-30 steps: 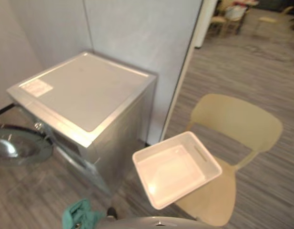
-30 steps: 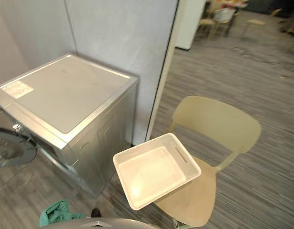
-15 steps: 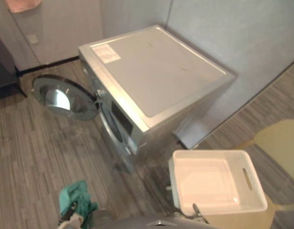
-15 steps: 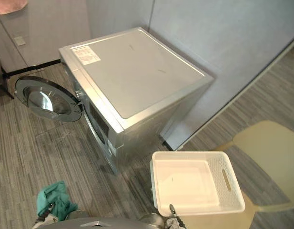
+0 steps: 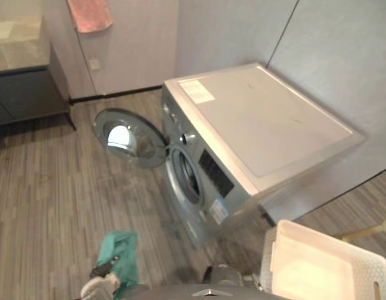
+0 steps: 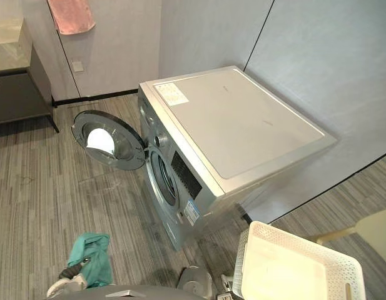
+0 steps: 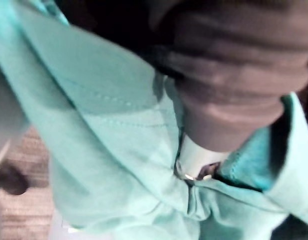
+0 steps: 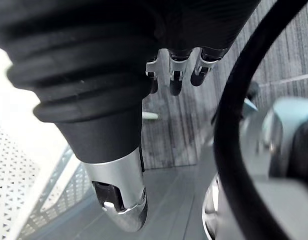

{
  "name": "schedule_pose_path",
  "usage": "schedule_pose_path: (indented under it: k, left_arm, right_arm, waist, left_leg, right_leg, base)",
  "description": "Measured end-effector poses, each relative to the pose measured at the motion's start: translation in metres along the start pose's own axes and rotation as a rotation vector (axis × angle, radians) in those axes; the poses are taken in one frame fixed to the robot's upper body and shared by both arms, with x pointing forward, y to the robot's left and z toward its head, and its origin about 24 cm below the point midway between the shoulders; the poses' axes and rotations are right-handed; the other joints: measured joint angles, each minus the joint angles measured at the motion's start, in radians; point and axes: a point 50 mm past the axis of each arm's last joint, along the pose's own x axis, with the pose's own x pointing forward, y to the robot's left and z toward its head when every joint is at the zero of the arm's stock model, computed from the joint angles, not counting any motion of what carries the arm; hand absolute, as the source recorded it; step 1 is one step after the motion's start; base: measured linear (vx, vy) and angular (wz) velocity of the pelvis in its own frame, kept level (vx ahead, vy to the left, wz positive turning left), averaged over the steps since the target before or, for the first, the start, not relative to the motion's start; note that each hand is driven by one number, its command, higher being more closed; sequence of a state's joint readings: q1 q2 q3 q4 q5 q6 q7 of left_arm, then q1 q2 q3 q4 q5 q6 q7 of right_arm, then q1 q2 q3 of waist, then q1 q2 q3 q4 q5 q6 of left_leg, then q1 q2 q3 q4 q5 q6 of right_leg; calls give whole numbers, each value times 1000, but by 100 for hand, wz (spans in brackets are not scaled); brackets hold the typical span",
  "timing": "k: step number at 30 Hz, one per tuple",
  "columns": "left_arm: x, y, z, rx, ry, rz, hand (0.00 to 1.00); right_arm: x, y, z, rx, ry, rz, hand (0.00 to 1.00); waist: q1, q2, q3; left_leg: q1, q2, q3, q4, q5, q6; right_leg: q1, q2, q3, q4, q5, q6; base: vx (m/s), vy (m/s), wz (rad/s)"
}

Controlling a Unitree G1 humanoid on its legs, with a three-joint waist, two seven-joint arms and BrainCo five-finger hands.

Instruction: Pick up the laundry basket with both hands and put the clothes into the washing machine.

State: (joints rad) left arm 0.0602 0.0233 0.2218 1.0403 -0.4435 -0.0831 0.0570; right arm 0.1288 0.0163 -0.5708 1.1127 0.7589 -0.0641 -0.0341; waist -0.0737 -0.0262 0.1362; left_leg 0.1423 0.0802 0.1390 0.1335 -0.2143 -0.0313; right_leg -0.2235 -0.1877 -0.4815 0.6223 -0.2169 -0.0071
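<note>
Standing open toward the robot's left, the round door [image 5: 129, 137] of the washing machine [image 5: 268, 125] leaves the drum mouth [image 5: 186, 178] free for loading. Low on that side, the left hand [image 5: 97, 287] carries a teal garment [image 5: 121, 253] clear of the floor, a dark-tipped finger laid across the fabric. I judge the carry is meant to bring it to that opening.

From the right eye, the white laundry basket [image 6: 286, 275] sits empty at the lower right, well apart from the drum, with a pale chair [image 6: 377, 231] just behind it. That makes the garment the load in hand.

The left wrist view has the teal cloth bunched close round the hand and pinched there.

In the right wrist view, the right hand [image 8: 121, 205] has relaxed, spread fingers gripping nothing, beside the basket's perforated wall.
</note>
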Motion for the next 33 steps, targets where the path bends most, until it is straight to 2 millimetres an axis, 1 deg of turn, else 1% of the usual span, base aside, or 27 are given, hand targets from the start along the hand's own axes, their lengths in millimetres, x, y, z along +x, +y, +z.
schedule_pose_path:
  k: [1,2,4,6,8,9,10,11,12,13,15,17,18,19,20,21,22,23,24,25,27,28,29,30,31,32,33]
  left_arm:
    - [0,-4,1,3,-2,-13,100]
    - [1,-12,2,-6,-7,-33,100]
    - [-2,-33,-8,-48,15,-76,100]
    - [-3,-41,-11,-59,25,-93,100]
    - [-3,-44,-10,-75,24,-107,100]
    - [-4,-42,-6,-104,1,-107,100]
    - [-4,-42,0,-123,-21,-110,100]
    - [-3,-42,2,-135,-28,-113,100]
    - [-3,-41,5,-160,-42,-112,100]
    - [-3,-35,6,-184,-47,-89,100]
    - [-2,-24,10,-184,-59,-58,100]
    - [-1,-13,13,-180,-74,-28,100]
    - [0,-3,13,-186,-70,9,100]
    - [-2,3,6,-206,-53,35,100]
    - [-4,4,-7,-212,-10,50,100]
    - [-4,7,-9,-203,-1,64,100]
    - [-3,14,-3,-189,-16,87,100]
    - [-1,18,8,-171,-43,91,100]
    - [0,23,12,-160,-49,101,100]
    - [0,25,13,-146,-50,104,100]
    - [2,24,18,-52,-53,85,100]
    - [2,22,18,-25,-52,75,100]
    - [2,16,13,20,-35,51,100]
    - [1,12,8,37,-19,39,100]
    - [-2,9,-7,29,24,38,100]
    - [-2,6,-10,28,35,34,100]
    - [-2,7,-9,33,33,37,100]
  right_arm:
    - [-1,-5,-3,15,7,-13,0]
    - [-3,-11,-9,24,22,-33,0]
    - [-2,-14,8,14,-31,-27,0]
    - [-1,-6,10,16,-39,-5,0]
    - [-2,-4,7,24,-43,2,0]
    - [-3,-1,5,23,-43,5,0]
    - [-2,3,7,15,-52,15,0]
    - [-2,7,11,9,-64,29,0]
    - [-1,24,17,1,-84,70,0]
    - [0,30,19,25,-95,72,0]
    - [0,22,18,31,-93,35,0]
    - [1,21,24,17,-109,21,0]
    - [1,21,28,14,-124,18,0]
    - [2,16,39,1,-151,4,0]
    - [4,15,51,-27,-177,3,0]
    - [4,15,48,-33,-167,3,0]
    - [4,12,38,-38,-125,-2,0]
    - [4,6,25,-26,-87,-21,0]
    - [3,2,18,-19,-69,-26,0]
    - [2,1,14,-13,-61,-27,0]
    - [1,-3,7,39,-33,-47,0]
    - [1,-7,7,57,-35,-57,0]
    - [0,-15,11,94,-46,-83,0]
    - [0,-19,14,104,-54,-96,0]
    - [2,-15,24,95,-70,-81,0]
    - [3,-11,28,88,-76,-68,0]
    - [3,-14,28,80,-72,-76,0]
  waist:
    - [-4,-3,-1]
    - [-8,-18,-5]
    - [4,45,-19]
    - [4,60,-27]
    - [0,40,-23]
    - [2,31,-27]
    - [11,35,-28]
    - [21,43,-28]
    - [40,59,-20]
    - [42,57,-11]
    - [39,39,-1]
    - [40,36,-3]
    - [39,33,-4]
    - [42,43,-18]
    - [48,79,-30]
    - [43,75,-29]
    - [31,35,-34]
    - [24,-7,-36]
    - [23,-21,-42]
    - [22,-27,-46]
    - [13,-29,-55]
    - [9,-29,-59]
    - [14,-1,-56]
    - [15,28,-55]
    - [21,102,-62]
    - [18,123,-65]
    - [6,115,-59]
  left_leg:
    - [14,-6,1,-17,3,-6]
    - [41,-21,4,-45,4,-22]
    - [54,35,41,-64,-11,-53]
    - [67,53,61,-39,-17,-61]
    - [36,89,76,124,-41,-77]
    - [-44,133,79,348,-56,-96]
    - [-138,184,65,591,-32,-118]
    - [-185,204,52,701,-15,-138]
    - [-265,220,47,862,1,-139]
    - [-311,224,54,938,-8,-117]
    - [-342,240,52,925,-34,-72]
    - [-370,299,46,822,-57,-28]
    - [-364,323,5,673,-62,-18]
    - [-322,299,-125,392,38,-8]
    - [-269,250,-260,283,80,-103]
    - [-249,223,-290,275,56,-145]
    - [-236,181,-295,267,23,-187]
    - [-233,142,-269,265,13,-183]
    - [-235,117,-265,269,7,-174]
    - [-238,102,-259,271,4,-167]
    - [-286,41,-216,323,-25,-122]
    - [-296,31,-203,338,-35,-113]
    - [-306,31,-164,354,-52,-99]
    - [-293,38,-122,339,-53,-92]
    - [-250,80,-39,231,-22,-55]
    - [-228,89,-1,195,-6,-43]
    - [-190,86,32,134,27,-32]
  right_leg:
    - [10,-1,-28,-79,17,5]
    - [28,-7,-61,-202,100,-52]
    - [47,50,-80,-230,67,-30]
    - [59,74,-79,-232,36,-28]
    - [130,98,-92,-266,11,-19]
    - [175,121,-97,-301,6,-15]
    - [209,142,-97,-317,8,-25]
    - [220,152,-86,-323,5,-29]
    - [226,163,-41,-329,12,-33]
    - [250,161,1,-342,20,-23]
    - [304,147,49,-377,32,-3]
    - [321,129,118,-392,44,22]
    - [325,108,167,-390,51,51]
    - [299,75,236,-364,39,111]
    - [288,60,315,-345,32,167]
    - [288,47,347,-344,28,176]
    - [292,30,396,-340,24,180]
    - [293,-7,416,-343,31,174]
    - [293,-30,414,-356,52,178]
    - [292,-45,414,-370,60,180]
    - [254,-119,432,-404,75,238]
    - [243,-130,439,-408,82,219]
    - [225,-139,444,-424,111,125]
    - [193,-139,422,-419,179,32]
    - [138,-114,293,-456,397,-36]
    - [114,-108,218,-383,359,-30]
    - [94,-108,125,-219,255,-7]
  base:
    - [270,-95,71]
    - [361,-107,46]
    - [366,-81,6]
    - [275,-47,-5]
    - [308,-76,18]
    - [366,-87,1]
    - [299,-67,-20]
    - [296,12,-80]
    - [240,160,-107]
    - [283,206,-104]
    - [214,281,-78]
    - [199,359,-101]
    - [228,539,-127]
    - [313,826,-155]
    - [268,753,-122]
    - [210,592,-57]
    - [74,341,6]
    - [18,363,11]
    - [-24,227,4]
    - [-52,253,-18]
    - [-66,223,-32]
    - [-78,234,-53]
    - [-72,249,-73]
    - [-135,354,-175]
    - [-132,294,-176]
    - [-142,300,-167]
    - [-58,189,-116]
